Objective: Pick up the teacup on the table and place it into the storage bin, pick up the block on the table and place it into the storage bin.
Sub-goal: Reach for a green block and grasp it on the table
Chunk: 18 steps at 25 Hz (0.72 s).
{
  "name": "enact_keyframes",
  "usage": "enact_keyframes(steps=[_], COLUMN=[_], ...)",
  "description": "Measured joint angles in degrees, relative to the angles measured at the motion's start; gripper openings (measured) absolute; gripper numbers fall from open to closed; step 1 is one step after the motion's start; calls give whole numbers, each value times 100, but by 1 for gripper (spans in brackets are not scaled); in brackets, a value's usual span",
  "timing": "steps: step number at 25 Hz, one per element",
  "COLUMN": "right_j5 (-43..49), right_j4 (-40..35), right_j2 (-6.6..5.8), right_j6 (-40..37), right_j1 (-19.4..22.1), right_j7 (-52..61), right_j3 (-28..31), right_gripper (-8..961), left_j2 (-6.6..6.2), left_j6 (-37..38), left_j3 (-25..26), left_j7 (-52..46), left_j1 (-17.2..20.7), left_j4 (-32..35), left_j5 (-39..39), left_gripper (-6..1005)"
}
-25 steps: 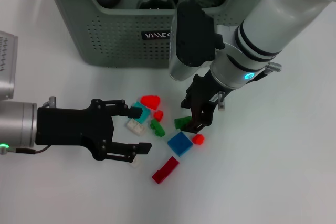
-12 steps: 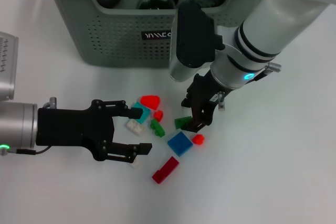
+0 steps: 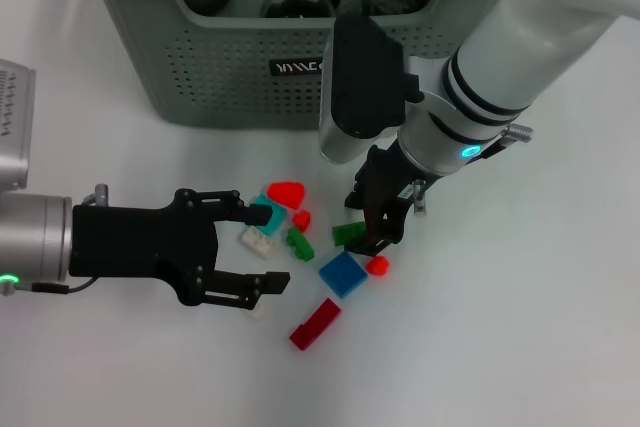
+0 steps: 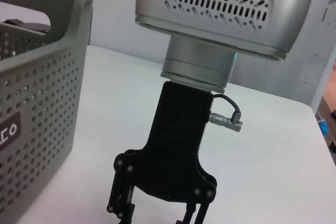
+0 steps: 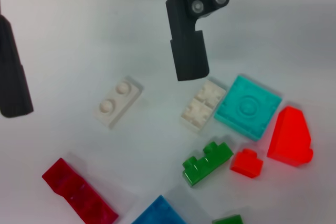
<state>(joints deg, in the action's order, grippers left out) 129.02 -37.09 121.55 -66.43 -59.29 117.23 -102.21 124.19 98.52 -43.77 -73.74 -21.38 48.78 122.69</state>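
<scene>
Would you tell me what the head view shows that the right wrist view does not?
Only the head view shows the storage bin and the right gripper at the blocks. Only the right wrist view shows the white two-stud block uncovered. Both show the open left gripper, the teal block and the red wedge.

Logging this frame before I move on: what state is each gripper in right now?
Left gripper: open, holding nothing, beside the blocks.
Right gripper: part open, holding nothing.
</scene>
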Motion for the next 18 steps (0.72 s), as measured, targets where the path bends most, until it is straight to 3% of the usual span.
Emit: enact_keyframes(steps=[8,18], right_j5=[0,0], right_j4=[0,0], right_j2=[1,0], right_j6=[8,7], right_j1=[-15,-48], right_j7=[1,1], right_j3=[-24,-66], right_gripper=[579,381], left_j2=[-24,-26], left_j6=[-75,-80], left_j3=[0,0], left_j7=[0,0], left_j1=[-32,-33], left_j4=[-124,-139], left_j5=[0,0], left_gripper=[828,827])
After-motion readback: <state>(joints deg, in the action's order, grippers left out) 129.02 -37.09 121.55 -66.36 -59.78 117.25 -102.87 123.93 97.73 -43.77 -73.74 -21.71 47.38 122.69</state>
